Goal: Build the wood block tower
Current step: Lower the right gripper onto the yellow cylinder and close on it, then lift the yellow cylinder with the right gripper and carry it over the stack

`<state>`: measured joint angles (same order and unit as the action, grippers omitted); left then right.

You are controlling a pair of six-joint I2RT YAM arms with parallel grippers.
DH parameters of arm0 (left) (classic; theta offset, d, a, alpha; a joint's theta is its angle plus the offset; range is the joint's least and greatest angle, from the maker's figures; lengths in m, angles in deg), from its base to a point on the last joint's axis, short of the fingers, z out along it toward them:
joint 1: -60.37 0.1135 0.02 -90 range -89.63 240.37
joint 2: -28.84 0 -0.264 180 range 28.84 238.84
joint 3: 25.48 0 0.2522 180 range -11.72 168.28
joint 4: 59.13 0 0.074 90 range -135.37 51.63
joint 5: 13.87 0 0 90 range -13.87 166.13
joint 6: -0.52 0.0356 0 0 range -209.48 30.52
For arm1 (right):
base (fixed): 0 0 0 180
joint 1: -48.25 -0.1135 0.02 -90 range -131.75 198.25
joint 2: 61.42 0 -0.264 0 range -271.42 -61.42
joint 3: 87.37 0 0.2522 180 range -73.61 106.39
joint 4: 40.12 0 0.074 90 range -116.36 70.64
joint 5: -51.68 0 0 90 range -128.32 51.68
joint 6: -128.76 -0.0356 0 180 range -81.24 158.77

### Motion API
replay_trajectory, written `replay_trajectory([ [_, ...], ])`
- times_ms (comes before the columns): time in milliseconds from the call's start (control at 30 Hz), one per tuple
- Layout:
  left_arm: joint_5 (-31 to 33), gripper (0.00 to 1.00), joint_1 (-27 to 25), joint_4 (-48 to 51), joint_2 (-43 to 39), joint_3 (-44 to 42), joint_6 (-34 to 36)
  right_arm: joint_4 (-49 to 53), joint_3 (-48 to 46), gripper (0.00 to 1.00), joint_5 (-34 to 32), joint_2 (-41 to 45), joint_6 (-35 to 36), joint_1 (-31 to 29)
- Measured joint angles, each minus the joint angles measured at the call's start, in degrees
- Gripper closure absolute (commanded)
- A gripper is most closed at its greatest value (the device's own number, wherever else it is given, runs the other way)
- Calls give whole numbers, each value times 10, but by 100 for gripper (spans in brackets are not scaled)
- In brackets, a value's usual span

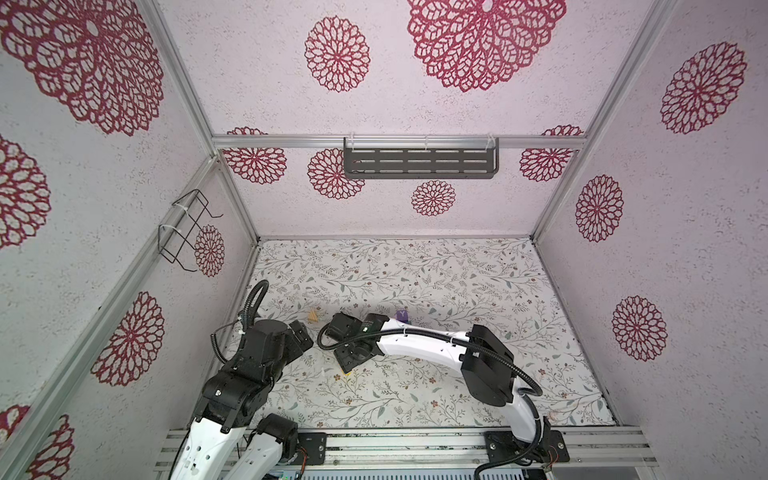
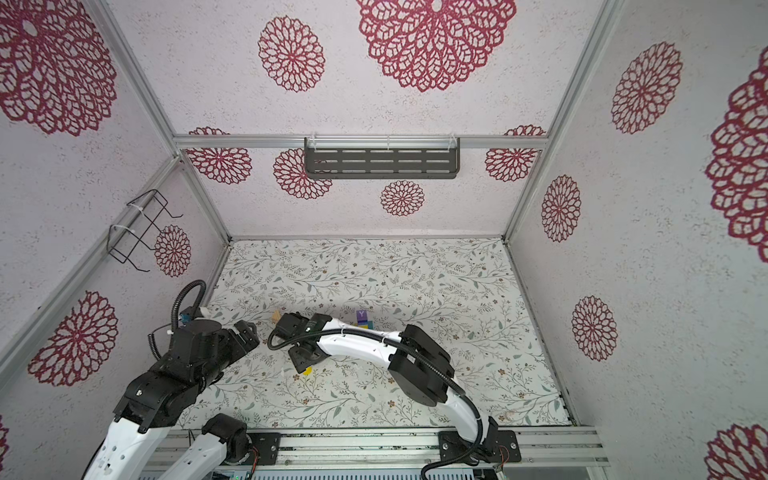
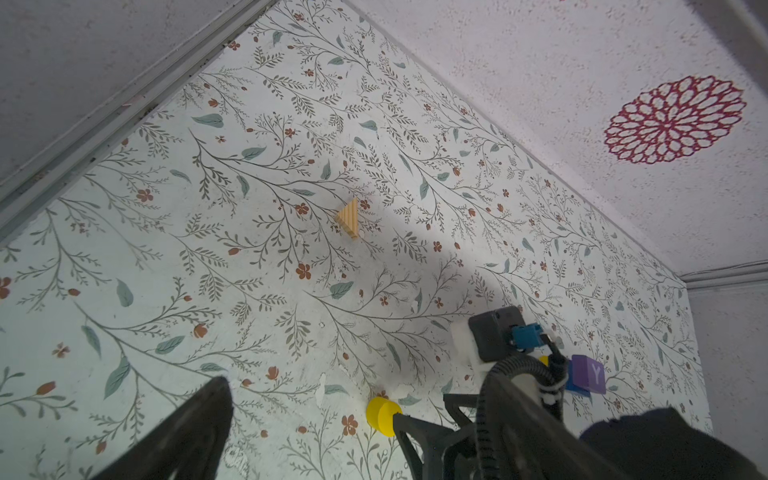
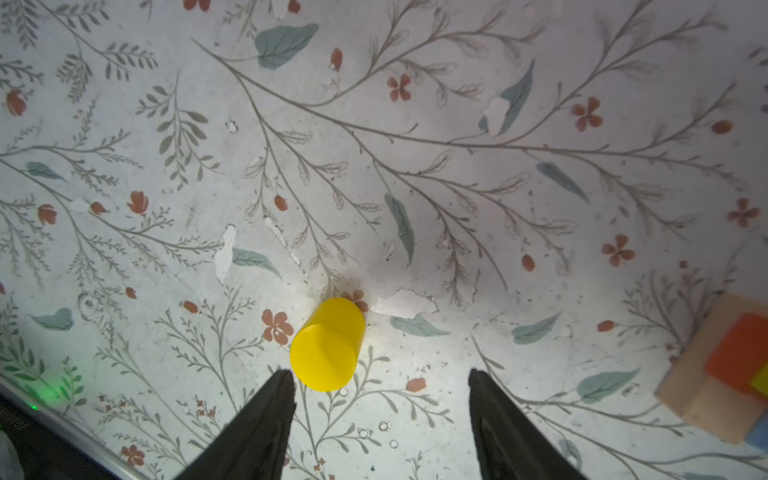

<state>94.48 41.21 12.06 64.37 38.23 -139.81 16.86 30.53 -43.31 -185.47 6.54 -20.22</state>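
My right jaws stand open just behind the loose yellow cylinder (image 4: 327,345) on the worktop (image 4: 374,166); my left jaws gape empty. The wood block tower (image 4: 723,370) stands nearby, partly built; a ridged wedge (image 3: 348,218) waits.

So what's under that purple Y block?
A blue block sits right beneath the Y block. In the left wrist view the right arm covers whatever lies lower.

A floral mat (image 4: 415,166) is spread under the right pincer (image 4: 380,374). Well beyond the pincer, a slotted dark shelf (image 1: 419,164) is hung on the back wall (image 1: 374,216). A wire rack (image 1: 178,230) is fixed high to its left, on the side wall (image 1: 104,249).
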Motion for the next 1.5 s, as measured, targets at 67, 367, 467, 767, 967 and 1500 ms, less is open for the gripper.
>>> replay_trajectory([
  [67,-1,3,0,0,0,0,0,-3,0,31,7,-5,-4,-2],
  [367,-10,3,0,-1,0,-2,3,-16,0,40,23,-20,-10,-16],
  [467,-11,3,0,-2,0,-2,5,-21,0,45,25,-24,-11,-17],
  [767,-11,3,0,-2,0,-2,8,-23,7,53,33,-42,-14,-17],
  [967,-11,3,0,-2,0,-2,8,-23,7,59,33,-42,-15,-16],
  [1500,-11,3,0,-2,2,-2,8,-23,7,72,31,-42,-14,-13],
])
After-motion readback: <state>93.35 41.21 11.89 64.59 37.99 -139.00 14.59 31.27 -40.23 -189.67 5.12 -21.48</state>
